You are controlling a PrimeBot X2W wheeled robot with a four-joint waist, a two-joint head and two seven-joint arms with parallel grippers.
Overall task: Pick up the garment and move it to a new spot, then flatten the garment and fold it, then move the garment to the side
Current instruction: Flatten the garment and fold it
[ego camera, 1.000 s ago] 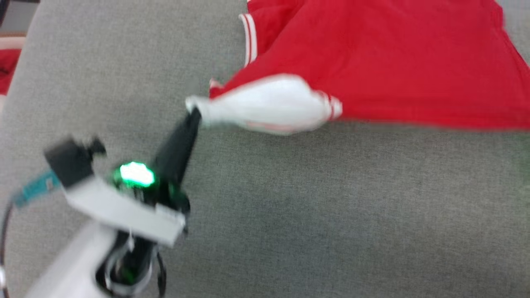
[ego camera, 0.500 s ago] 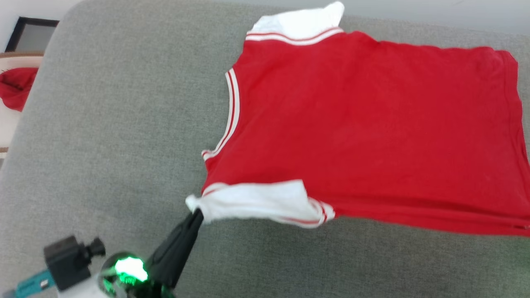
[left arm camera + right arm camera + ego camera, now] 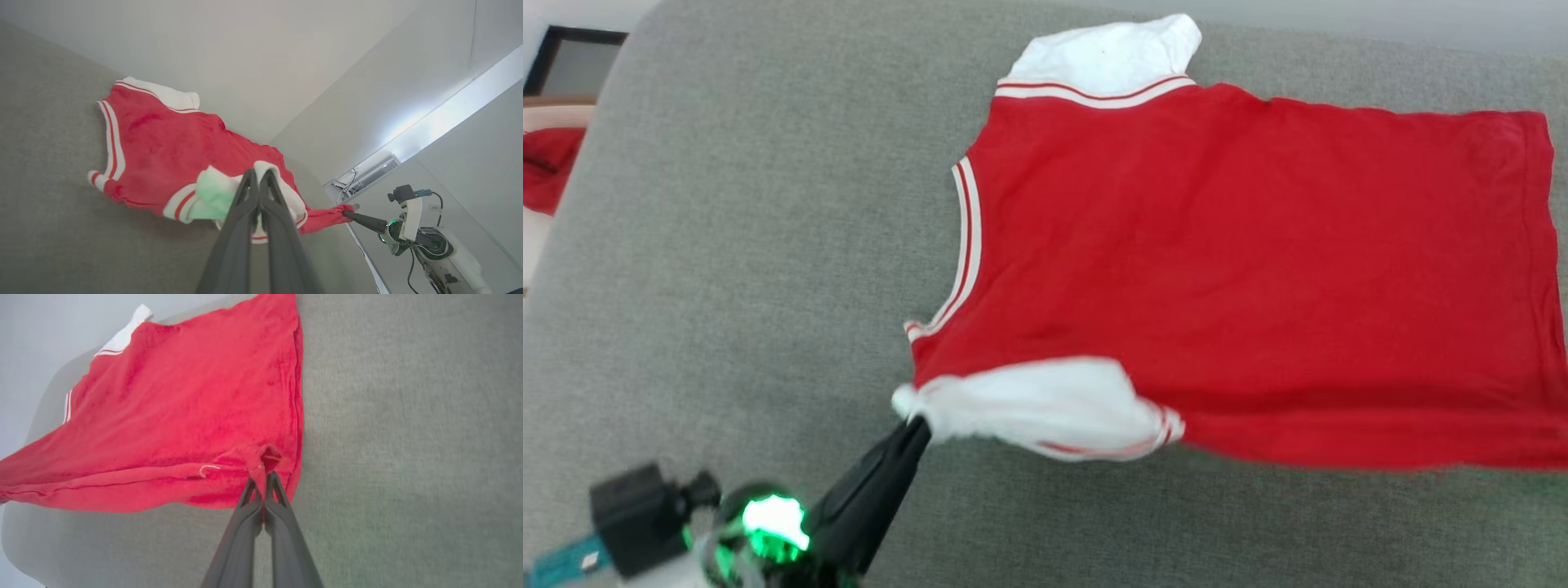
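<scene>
Grey surface — garment pinched by left gripper.

We classify this site as a bare indoor test room of the laboratory kind. The evidence is as follows. A broad work surface with rounded corners is covered in grey woven fabric, and the garment lies spread on it. The walls are plain and pale. Loose cables lie exposed beside a wall. At the left edge of the head view, beyond the surface, we note a second red cloth and a dark frame.
</scene>
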